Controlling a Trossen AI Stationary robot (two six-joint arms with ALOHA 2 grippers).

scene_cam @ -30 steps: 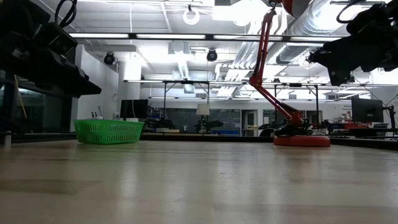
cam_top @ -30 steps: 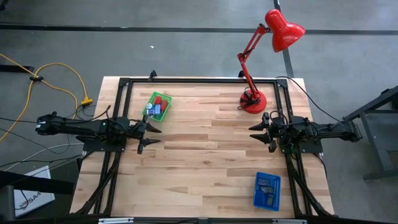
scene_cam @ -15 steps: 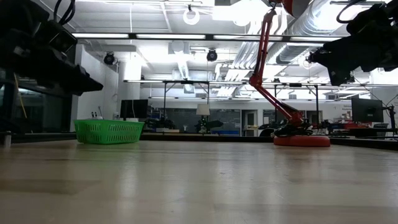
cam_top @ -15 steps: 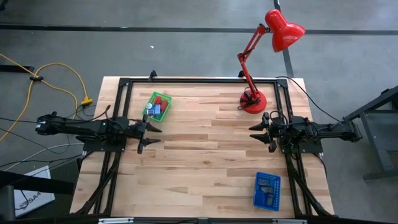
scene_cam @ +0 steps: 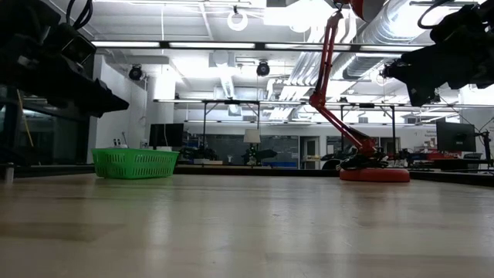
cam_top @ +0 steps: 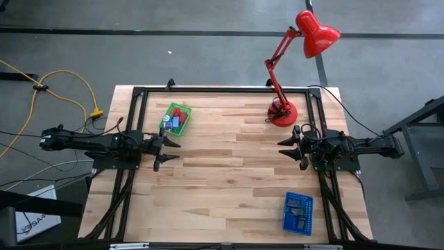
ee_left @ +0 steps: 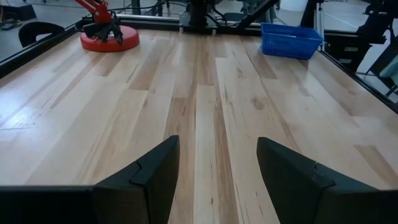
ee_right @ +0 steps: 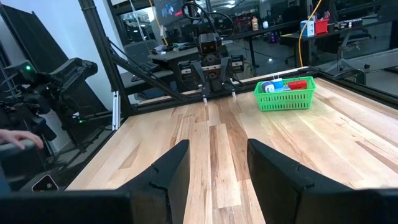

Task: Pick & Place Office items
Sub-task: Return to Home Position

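Observation:
The office items are small red, blue and pale pieces lying in the green tray (cam_top: 177, 119) at the table's far left; the right wrist view shows them too (ee_right: 283, 85). More small pieces lie in the blue perforated tray (cam_top: 298, 212) at the near right. My left gripper (cam_top: 172, 152) hovers open near the table's left edge, just on the near side of the green tray, with nothing between its fingers (ee_left: 217, 168). My right gripper (cam_top: 282, 147) hovers open near the right edge, also with nothing between its fingers (ee_right: 217, 162). The two grippers face each other across the bare wood.
A red desk lamp stands with its base (cam_top: 282, 112) at the far right, just beyond my right gripper, and its arm leans past the far edge. A black frame (cam_top: 222, 89) runs along the table's edges. A person's hand (ee_right: 12, 135) shows beyond the table's near side.

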